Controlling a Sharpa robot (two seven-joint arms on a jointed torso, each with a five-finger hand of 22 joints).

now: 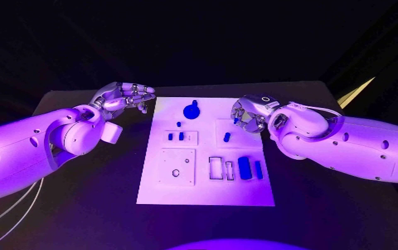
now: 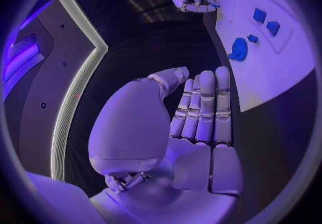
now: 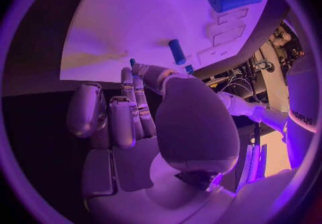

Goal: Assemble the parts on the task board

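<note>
Mostly small blue parts (image 1: 245,167) on flat white task board (image 1: 206,195)

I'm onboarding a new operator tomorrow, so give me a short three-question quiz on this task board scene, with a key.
1. True or false: the left hand holds a blue part.
2. Which hand is over the task board? A) left B) right C) both
3. Fill in: the round blue part lies near the board's ____ edge, far from the robot.

Key
1. False: it is beside the board, over the black table, fingers extended, holding nothing.
2. B: the right hand is over the board's right edge.
3. Far (back).
</note>
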